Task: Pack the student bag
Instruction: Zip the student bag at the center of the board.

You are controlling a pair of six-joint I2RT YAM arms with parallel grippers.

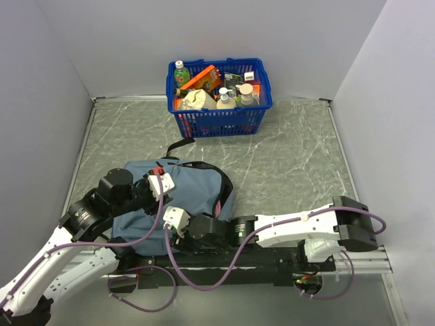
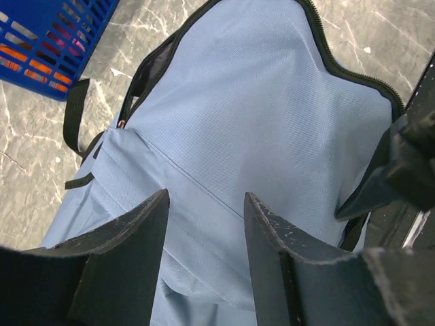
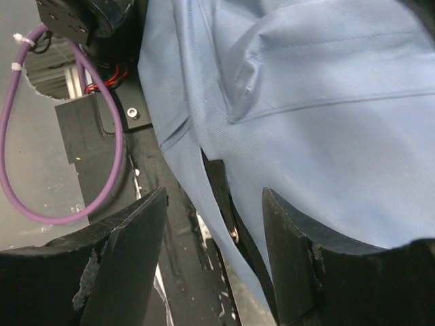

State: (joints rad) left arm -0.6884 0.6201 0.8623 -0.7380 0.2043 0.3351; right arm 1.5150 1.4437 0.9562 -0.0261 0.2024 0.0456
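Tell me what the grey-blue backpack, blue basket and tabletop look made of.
Grey-blue soft backpack: woven fabric, matte; fine weave, stitched seams and soft folds show.
Blue lattice basket: probably moulded plastic, smooth, with rigid open grid walls.
Grey veined tabletop: marble-look surface with white veins; real stone or printed laminate, cannot tell.

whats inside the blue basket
The blue basket holds a white-capped green bottle, an orange packet and a white bottle on top; whatever lies beneath them is covered.

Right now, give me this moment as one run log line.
left gripper: open, over soft grey-blue fabric backpack | right gripper: open, at backpack's near edge | blue plastic basket: full, beyond backpack
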